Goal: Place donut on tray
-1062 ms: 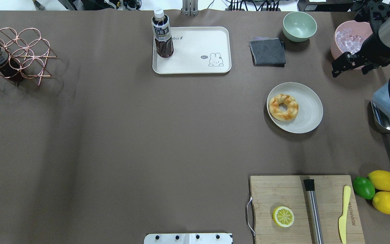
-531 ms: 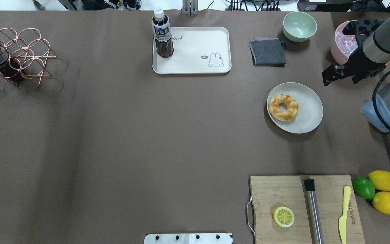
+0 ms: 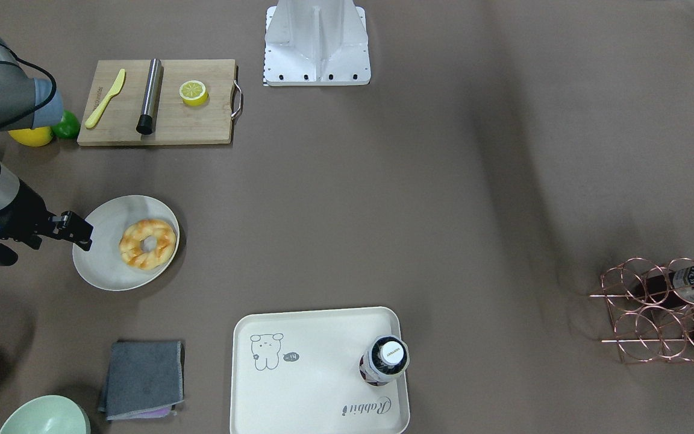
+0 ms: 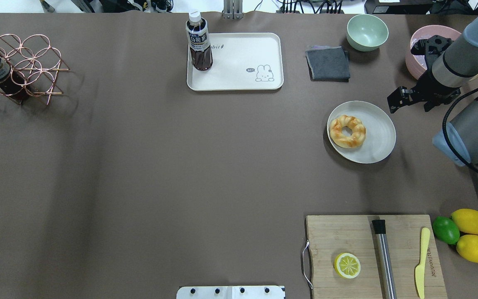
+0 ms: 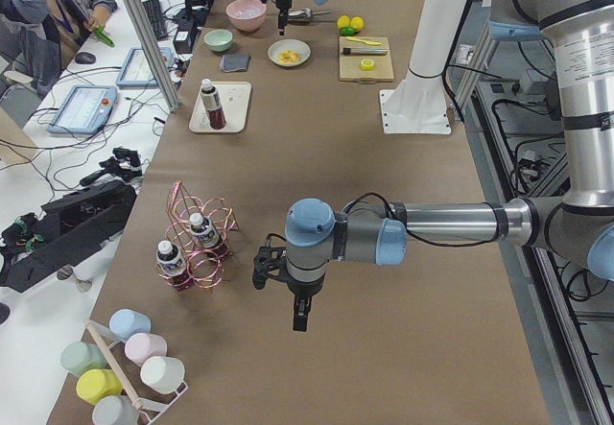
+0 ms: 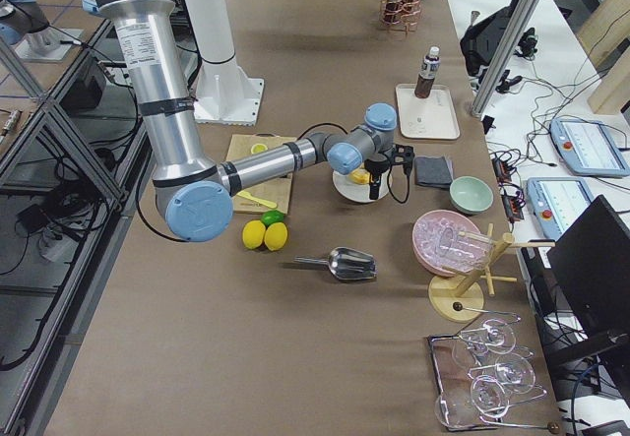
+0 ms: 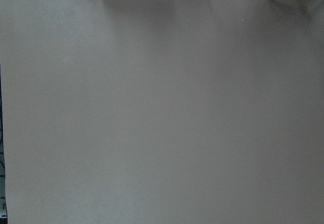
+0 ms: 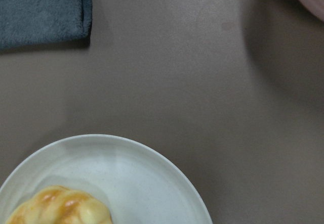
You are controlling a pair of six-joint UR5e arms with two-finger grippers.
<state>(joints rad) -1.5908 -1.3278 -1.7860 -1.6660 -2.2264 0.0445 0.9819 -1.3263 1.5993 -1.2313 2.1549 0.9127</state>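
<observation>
The donut (image 4: 347,131), a golden twisted ring, lies on the left part of a round off-white plate (image 4: 378,139). It also shows in the front view (image 3: 147,243) and at the bottom edge of the right wrist view (image 8: 61,211). The cream tray (image 4: 239,66) with the rabbit drawing sits at the far middle, also in the front view (image 3: 317,392), with a dark bottle (image 4: 198,41) on its corner. My right gripper (image 4: 394,101) hovers just off the plate's far right rim, looks open and empty. My left gripper (image 5: 299,319) shows only in the left side view, over bare table; I cannot tell its state.
A grey cloth (image 4: 328,63), a green bowl (image 4: 367,31) and a pink bowl (image 4: 415,62) lie beyond the plate. A cutting board (image 4: 338,232) with a halved lemon (image 4: 347,265), and lemons (image 4: 471,222), are near. A copper rack (image 4: 23,62) stands far left.
My right arm has swung from over the pink bowl leftward and down toward the plate's far right rim. The donut, plate and tray have not moved.
</observation>
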